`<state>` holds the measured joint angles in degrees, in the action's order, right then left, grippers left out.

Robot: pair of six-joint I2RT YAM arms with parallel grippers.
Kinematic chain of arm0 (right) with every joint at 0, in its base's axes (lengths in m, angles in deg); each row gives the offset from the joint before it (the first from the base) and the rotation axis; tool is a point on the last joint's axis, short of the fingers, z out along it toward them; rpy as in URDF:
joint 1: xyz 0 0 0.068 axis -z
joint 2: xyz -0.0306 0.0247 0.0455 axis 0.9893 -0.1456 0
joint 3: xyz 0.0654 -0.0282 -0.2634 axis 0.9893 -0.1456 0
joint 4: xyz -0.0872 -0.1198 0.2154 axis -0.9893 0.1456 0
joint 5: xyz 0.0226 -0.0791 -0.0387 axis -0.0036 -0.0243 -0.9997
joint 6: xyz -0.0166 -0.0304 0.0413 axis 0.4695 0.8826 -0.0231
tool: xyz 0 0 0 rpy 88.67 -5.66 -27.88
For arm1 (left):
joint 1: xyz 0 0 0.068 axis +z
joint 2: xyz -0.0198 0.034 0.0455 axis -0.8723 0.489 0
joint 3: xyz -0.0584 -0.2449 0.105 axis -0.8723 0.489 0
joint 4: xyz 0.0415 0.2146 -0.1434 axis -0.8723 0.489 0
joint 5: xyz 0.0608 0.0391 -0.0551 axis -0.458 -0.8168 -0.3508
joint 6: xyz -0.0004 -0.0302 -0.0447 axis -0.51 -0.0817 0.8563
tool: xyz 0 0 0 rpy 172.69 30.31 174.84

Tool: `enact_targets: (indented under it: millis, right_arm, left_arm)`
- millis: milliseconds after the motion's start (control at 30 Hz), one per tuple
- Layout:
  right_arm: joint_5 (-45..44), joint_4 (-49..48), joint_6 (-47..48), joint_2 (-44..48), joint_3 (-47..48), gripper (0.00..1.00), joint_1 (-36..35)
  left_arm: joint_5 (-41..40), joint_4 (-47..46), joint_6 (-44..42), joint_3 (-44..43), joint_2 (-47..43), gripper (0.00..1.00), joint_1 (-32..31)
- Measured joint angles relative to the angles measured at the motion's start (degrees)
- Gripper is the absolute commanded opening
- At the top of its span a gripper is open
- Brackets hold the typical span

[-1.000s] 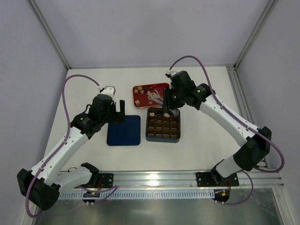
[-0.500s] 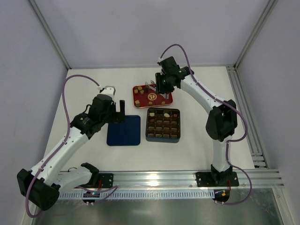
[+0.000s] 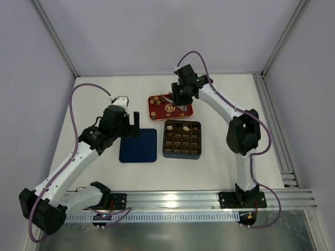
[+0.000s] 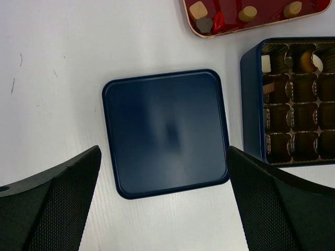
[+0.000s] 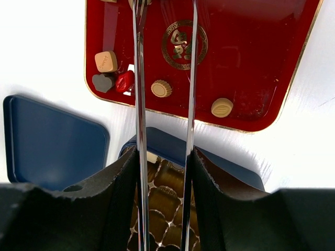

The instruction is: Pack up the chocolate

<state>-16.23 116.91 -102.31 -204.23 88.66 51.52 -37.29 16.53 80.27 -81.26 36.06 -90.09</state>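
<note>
The chocolate lies as small pieces on the red tray (image 5: pixel 251 68): a tan square (image 5: pixel 106 61), a grey heart (image 5: pixel 103 82), a red piece (image 5: pixel 125 81) and two tan rounds (image 5: pixel 162 88). My right gripper (image 5: pixel 165 162) is shut on metal tongs (image 5: pixel 138 78), whose two blades stand apart over the tray; their tips run out of view. Below it is the dark gridded box (image 3: pixel 181 139), with a whitish piece (image 4: pixel 266 63) and a round one (image 4: pixel 305 60) in its far row. My left gripper (image 4: pixel 165 204) is open and empty above the blue lid (image 4: pixel 165 130).
The blue lid (image 3: pixel 138 145) lies flat to the left of the box. The red tray (image 3: pixel 170 106) sits just behind the box. The right arm (image 3: pixel 225 107) arches over the table's back right. A metal rail (image 3: pixel 272 104) runs along the right edge.
My right gripper has swung with the tongs from over the box's far edge back to above the red tray. The left arm has not moved.
</note>
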Motion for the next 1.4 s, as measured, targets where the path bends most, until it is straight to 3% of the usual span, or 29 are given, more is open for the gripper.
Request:
enact_targets:
  millis: [933, 1100, 1400]
  right_arm:
    - [-0.76, 0.07, -0.63, -4.9, 2.73, 0.39, -1.64]
    - [-0.76, 0.07, -0.7, -4.92, 2.73, 0.31, -1.66]
    - [-0.96, 0.13, -0.83, -4.79, 2.73, 0.29, -1.66]
  left_arm:
    - [0.0, 0.0, -0.02, 0.0, 0.0, 1.0, 0.0]
    - [0.0, 0.0, 0.0, 0.0, 0.0, 1.0, 0.0]
    - [0.0, 0.0, -0.02, 0.0, 0.0, 1.0, 0.0]
